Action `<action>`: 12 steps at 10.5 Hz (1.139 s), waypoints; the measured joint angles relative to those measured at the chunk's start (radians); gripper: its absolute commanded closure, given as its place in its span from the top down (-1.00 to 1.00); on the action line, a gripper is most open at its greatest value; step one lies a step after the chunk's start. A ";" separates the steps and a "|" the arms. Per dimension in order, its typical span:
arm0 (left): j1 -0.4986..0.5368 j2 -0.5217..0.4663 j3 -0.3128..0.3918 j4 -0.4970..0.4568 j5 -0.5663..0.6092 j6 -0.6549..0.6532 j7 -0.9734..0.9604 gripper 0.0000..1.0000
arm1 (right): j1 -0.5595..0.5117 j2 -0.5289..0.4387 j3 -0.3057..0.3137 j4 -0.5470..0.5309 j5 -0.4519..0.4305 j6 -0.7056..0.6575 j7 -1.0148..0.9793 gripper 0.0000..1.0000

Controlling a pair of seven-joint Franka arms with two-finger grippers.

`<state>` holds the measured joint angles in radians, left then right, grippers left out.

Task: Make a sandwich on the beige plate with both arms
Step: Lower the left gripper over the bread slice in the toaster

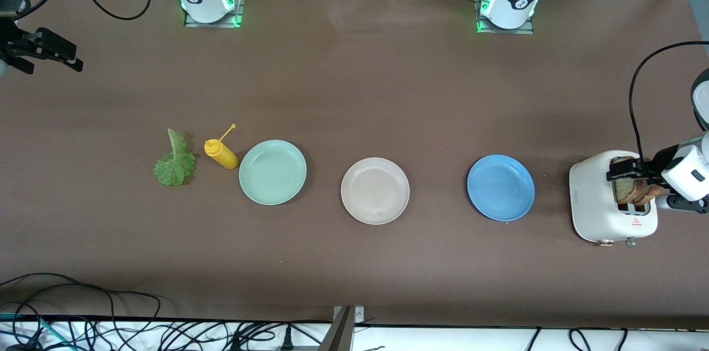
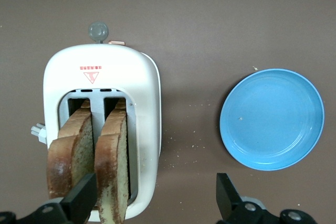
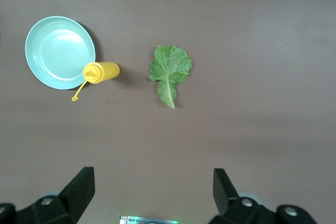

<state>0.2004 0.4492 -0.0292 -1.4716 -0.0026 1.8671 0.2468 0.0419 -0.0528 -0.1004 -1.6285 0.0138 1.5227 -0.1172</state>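
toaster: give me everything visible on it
The toaster is white, rounded, glossy plastic by the look, upright at the left arm's end of the table beside the blue plate. Two slots each hold a browned bread slice sticking up. Red warning triangle on top, grey knob on one end. The left end effector hovers open above it.

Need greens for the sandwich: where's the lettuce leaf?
The lettuce leaf lies on the table at the right arm's end, beside the yellow squeeze bottle.
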 measured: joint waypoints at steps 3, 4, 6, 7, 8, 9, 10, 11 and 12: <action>0.011 0.013 0.002 0.000 0.012 0.022 0.008 1.00 | 0.000 0.000 0.000 0.000 0.000 0.000 0.000 1.00; 0.011 0.016 0.002 0.000 0.030 0.026 0.008 1.00 | 0.000 0.000 0.000 0.000 0.000 0.000 0.000 1.00; 0.015 0.024 0.002 0.000 0.038 0.036 0.008 1.00 | 0.000 0.000 0.000 0.000 0.000 0.000 0.000 1.00; 0.019 0.027 0.002 0.000 0.038 0.046 0.008 1.00 | 0.000 0.000 0.000 0.000 0.000 0.000 0.000 1.00; 0.021 0.031 0.002 0.000 0.038 0.053 0.008 1.00 | 0.000 0.000 0.000 0.000 0.000 0.000 0.000 1.00; 0.022 0.033 0.002 0.000 0.038 0.057 0.008 1.00 | 0.000 0.000 0.000 0.000 0.000 -0.001 0.000 1.00; 0.022 0.035 0.002 0.000 0.038 0.062 0.008 1.00 | 0.000 0.000 0.000 0.000 0.000 -0.001 0.000 1.00; 0.022 0.035 0.002 0.000 0.038 0.070 0.006 1.00 | 0.000 0.000 0.000 0.000 0.000 -0.001 0.000 1.00; 0.022 0.035 0.001 0.000 0.038 0.073 0.003 1.00 | 0.000 0.000 0.000 0.000 0.000 -0.001 0.000 1.00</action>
<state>0.2221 0.4845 -0.0282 -1.4714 0.0350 1.9402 0.2503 0.0419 -0.0528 -0.1002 -1.6285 0.0138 1.5217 -0.1172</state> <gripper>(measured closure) 0.000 0.000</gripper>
